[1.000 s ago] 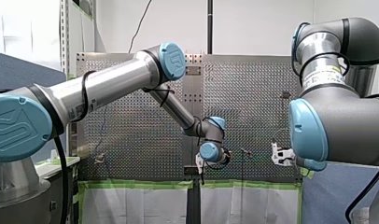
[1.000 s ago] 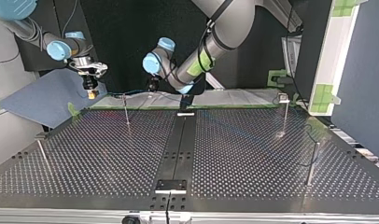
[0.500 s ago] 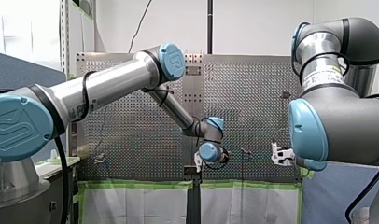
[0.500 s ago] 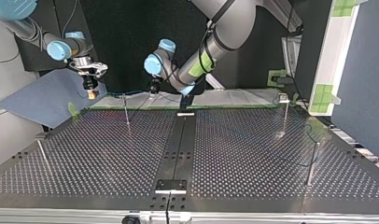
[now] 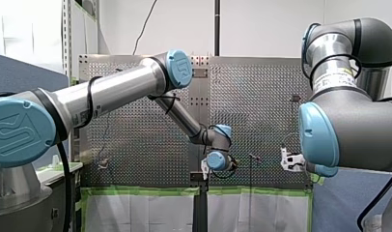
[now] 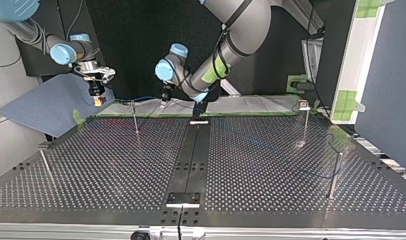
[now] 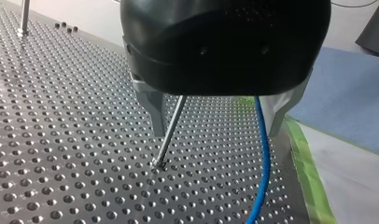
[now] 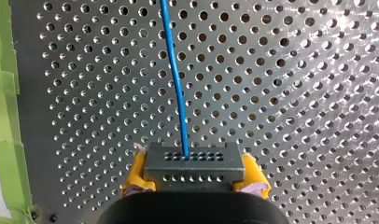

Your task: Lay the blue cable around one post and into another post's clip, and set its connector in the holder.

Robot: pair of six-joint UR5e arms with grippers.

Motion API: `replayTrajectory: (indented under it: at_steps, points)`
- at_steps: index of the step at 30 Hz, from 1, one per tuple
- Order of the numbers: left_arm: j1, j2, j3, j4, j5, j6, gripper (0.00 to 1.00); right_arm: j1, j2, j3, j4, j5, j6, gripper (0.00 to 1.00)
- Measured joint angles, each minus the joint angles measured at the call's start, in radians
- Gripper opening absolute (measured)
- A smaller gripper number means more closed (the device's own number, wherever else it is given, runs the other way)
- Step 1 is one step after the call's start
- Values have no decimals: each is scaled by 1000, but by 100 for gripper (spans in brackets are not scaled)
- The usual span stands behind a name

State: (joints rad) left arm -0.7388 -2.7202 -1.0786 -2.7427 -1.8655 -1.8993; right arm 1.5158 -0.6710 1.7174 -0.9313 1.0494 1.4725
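Note:
In the right wrist view my right gripper (image 8: 193,179) has its yellow pads (image 8: 135,173) shut on the grey connector (image 8: 192,161). The blue cable (image 8: 176,74) runs from the connector out over the perforated table. Seen from the left wrist, my left gripper (image 7: 215,133) stands open low over the table. A thin post (image 7: 170,128) and the blue cable (image 7: 263,154) both pass between its metal fingers (image 7: 152,112), touching neither. In the top view my left gripper (image 6: 164,96) is beside the far-left post (image 6: 135,117), and my right gripper (image 6: 95,94) hangs beyond the table's far left corner.
More posts stand at the top view's far right (image 6: 305,122), near right (image 6: 334,175) and near left (image 6: 45,165). A small block (image 6: 182,199) sits on the dark centre strip near the front edge, another (image 6: 199,121) at the far edge. Green tape (image 7: 305,163) lines the table's border.
My left arm's wrist has eased a little lower, moving slightly left in the front view, near the post. My right arm and the connector have not moved.

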Motion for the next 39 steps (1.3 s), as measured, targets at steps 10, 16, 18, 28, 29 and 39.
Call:
replayTrajectory:
  at_steps: [10, 16, 18, 28, 29, 39]
  points:
    - [6, 0, 2, -11, -15, 6, 100, 1, 0, 0, 0, 1, -1, 0]
    - [9, 0, 2, -8, -16, 16, 66, 1, 0, 0, 0, 2, -1, 0]
    - [9, 0, 1, -3, -16, 24, 36, 1, 0, 0, 0, 2, 0, 0]
    - [10, 0, 1, 7, 10, 42, 7, 2, 0, 0, 0, 2, 0, 0]
    - [10, 0, 1, 7, 10, 42, 2, 2, 0, 0, 0, 2, 0, 0]
    - [10, 0, -1, 3, 14, 36, 2, -2, 0, 0, 0, 4, 0, 0]
